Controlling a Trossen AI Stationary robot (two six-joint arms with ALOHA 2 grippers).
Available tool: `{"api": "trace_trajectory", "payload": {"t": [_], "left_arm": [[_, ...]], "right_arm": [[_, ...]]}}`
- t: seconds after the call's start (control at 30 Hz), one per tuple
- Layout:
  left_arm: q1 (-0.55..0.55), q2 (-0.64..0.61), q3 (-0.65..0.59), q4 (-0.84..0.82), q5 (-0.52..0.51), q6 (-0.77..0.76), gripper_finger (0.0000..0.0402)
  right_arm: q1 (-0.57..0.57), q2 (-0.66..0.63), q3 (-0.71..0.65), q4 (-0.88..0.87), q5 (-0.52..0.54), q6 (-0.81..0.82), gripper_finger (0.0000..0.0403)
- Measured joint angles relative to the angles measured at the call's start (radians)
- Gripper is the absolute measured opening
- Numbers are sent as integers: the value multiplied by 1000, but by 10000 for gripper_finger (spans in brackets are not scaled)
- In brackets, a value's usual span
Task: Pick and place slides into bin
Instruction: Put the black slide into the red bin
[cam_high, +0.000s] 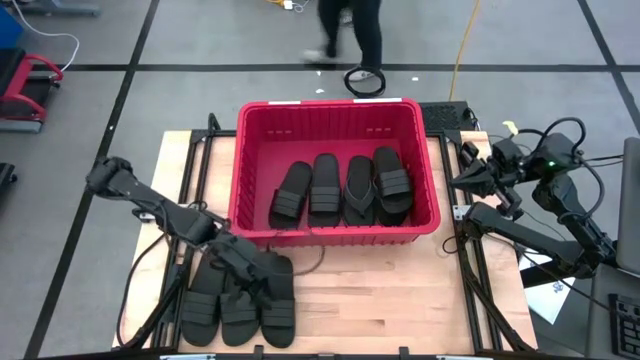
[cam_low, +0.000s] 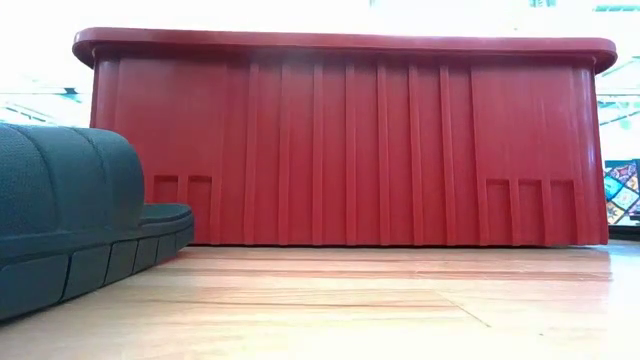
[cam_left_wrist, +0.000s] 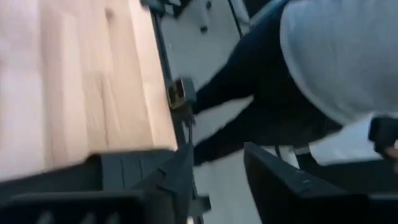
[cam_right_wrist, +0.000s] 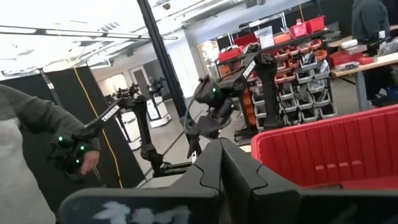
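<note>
We find the left arm reaching across the near-left part of the wooden surface (cam_high: 400, 310), its left claw (cam_high: 243, 262) over a group of black slides (cam_high: 240, 305) lying side by side by the near edge. In the left wrist view the two dark fingers (cam_left_wrist: 280, 183) stand partly apart with a clear gap between them, and we see nothing between them; whether they touch a slide below we cannot tell. That view also shows a person (cam_left_wrist: 323, 62) in a grey top and dark trousers beside the surface.

At the centre stands the red bin (cam_high: 252, 150), its near wall just behind the loose slides. Inside it we count four black slides (cam_high: 345, 188) laid in a row, toes toward the near wall. In the low view one slide (cam_low: 70, 215) lies in the left foreground, with the ribbed red wall of the bin behind it.

At the right, the right arm waits off the surface's right edge, its right claw (cam_high: 470, 178) beside the bin's right wall. In the right wrist view its fingers (cam_right_wrist: 217, 168) are pressed together with nothing between them. Shelving with red and grey boxes (cam_right_wrist: 292, 68) stands in the room beyond.

We find no brand, label or writing that can be read on the bin or the slides.
</note>
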Motion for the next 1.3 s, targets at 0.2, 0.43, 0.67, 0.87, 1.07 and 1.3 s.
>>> {"api": "trace_trajectory", "payload": {"t": [0.2, 0.43, 0.67, 0.87, 1.07, 1.3], "left_arm": [[-35, 93, -16, -80, 36, 19, 207], [-19, 169, -17, -127, 21, 65, 251], [-7, 249, -17, -88, 43, 118, 269], [21, 362, -17, 14, 70, 95, 269], [48, 439, -15, 78, 139, 76, 269], [78, 407, -16, 55, 143, 112, 269]], "right_arm": [[0, 0, 0, -12, -1, 35, 0], [0, 0, 0, -12, -1, 77, 0], [0, 0, 0, -12, 0, 80, 0], [0, 0, 0, -12, 1, 97, 0], [0, 0, 0, -12, 1, 106, 0], [0, 0, 0, -12, 1, 105, 0]]}}
